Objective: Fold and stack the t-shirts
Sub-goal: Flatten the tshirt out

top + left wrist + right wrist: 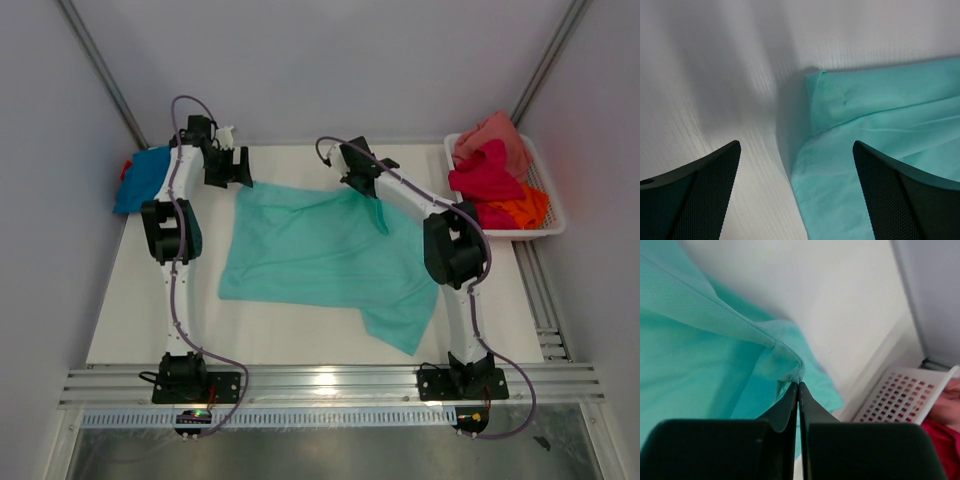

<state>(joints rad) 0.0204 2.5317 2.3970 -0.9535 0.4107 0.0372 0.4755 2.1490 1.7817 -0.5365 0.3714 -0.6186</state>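
A large mint-teal t-shirt [320, 260] lies spread, with some wrinkles, across the middle of the white table. My right gripper [370, 190] is at its far right edge. In the right wrist view that gripper [799, 385] is shut on a pinched fold of the teal cloth [700, 355], which is lifted off the table. My left gripper [238, 168] hovers open over the shirt's far left corner. In the left wrist view its fingers [695, 195] stand wide apart, with the teal corner [825, 95] between and ahead of them, untouched.
A blue t-shirt [140, 180] with a bit of red cloth [127, 168] behind it lies at the table's far left edge. A white mesh basket [548, 228] at the far right holds salmon pink [495, 135], magenta [485, 175] and orange [525, 208] t-shirts.
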